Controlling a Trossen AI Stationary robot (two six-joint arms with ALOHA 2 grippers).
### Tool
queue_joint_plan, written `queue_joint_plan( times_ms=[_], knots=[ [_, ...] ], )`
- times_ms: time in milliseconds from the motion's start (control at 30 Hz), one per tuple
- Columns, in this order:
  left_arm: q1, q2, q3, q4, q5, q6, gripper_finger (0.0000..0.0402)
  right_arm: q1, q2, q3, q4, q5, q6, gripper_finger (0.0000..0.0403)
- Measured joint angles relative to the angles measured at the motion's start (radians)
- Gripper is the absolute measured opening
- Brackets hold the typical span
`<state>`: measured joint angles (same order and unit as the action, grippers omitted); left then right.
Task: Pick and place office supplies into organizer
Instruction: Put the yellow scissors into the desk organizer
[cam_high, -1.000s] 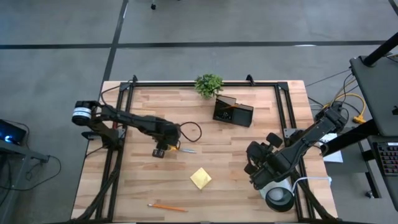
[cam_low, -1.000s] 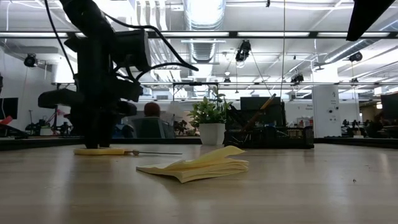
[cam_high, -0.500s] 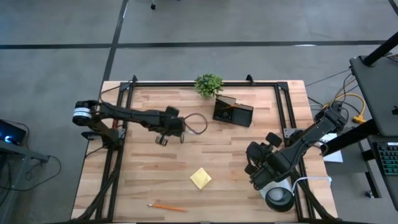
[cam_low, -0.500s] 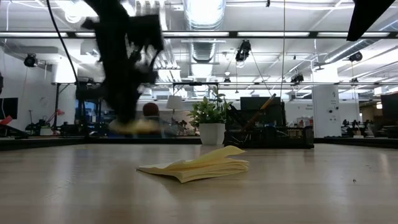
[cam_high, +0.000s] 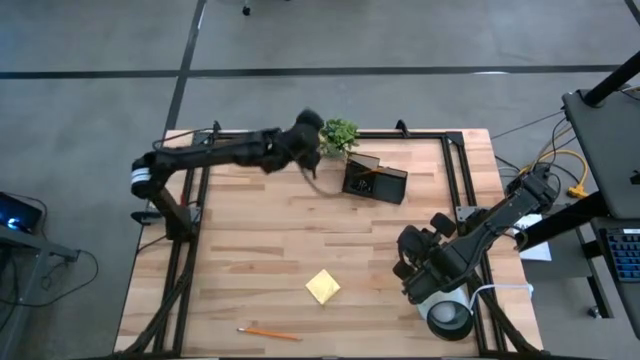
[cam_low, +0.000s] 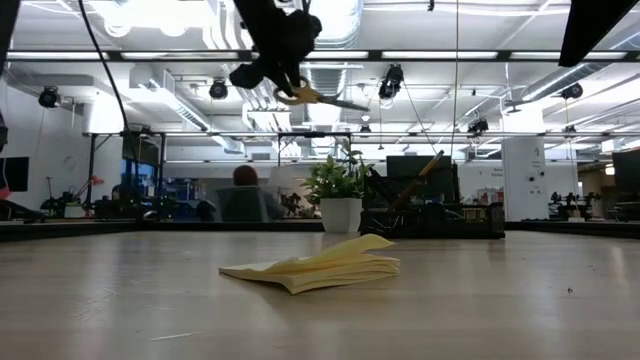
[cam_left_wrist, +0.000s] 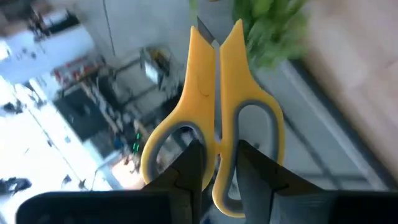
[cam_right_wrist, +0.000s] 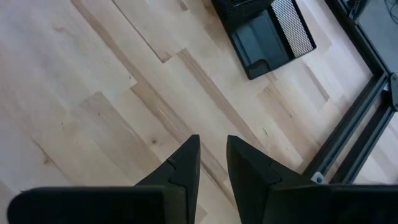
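Nearest, at 6 o'clock on the table (cam_high: 250, 250), an orange pencil (cam_high: 268, 332); sticky-note pad (cam_high: 322, 287) just past it toward centre. R gripper (cam_high: 408, 268) waits at 4 o'clock, fingers nearly together, pinching nothing, w/ a white corded device beside it. Far side, 12 o'clock: L gripper (cam_left_wrist: 216, 168) raised off the table, pinching the yellow scissors (cam_left_wrist: 214, 112) by the handles, next to the plant (cam_high: 338, 135). Organizer (cam_high: 375, 179) sits at 1 o'clock.

Big open-plan robotics lab/office w/ industrial look: exposed ducts (cam_low: 330, 25) & strip lights overhead, grey concrete floor (cam_high: 100, 110), wooden table (cam_high: 250, 260) in black metal frame, monitors (cam_low: 420, 165) behind, a seated person (cam_low: 243, 195), prob. at a desk.
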<state>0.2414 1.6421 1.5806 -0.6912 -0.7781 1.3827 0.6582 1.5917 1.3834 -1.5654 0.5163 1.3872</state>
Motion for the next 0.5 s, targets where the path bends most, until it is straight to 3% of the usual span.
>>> queue_joint_plan(
  times_ms=[67,333,500],
  knots=[
    [0.032,0.041,0.041,0.009,-0.029,0.044,0.0055,0.003,0.000,0.000,0.000,0.000,-0.006,0.0068],
    [0.053,0.177,0.065,0.151,0.044,0.251,0.0055,0.003,0.000,0.000,0.001,-0.006,-0.034,0.0068],
    [0.024,0.232,0.058,0.197,0.065,0.278,0.0055,0.004,0.000,0.001,0.001,-0.088,-0.064,0.0068]
  ],
)
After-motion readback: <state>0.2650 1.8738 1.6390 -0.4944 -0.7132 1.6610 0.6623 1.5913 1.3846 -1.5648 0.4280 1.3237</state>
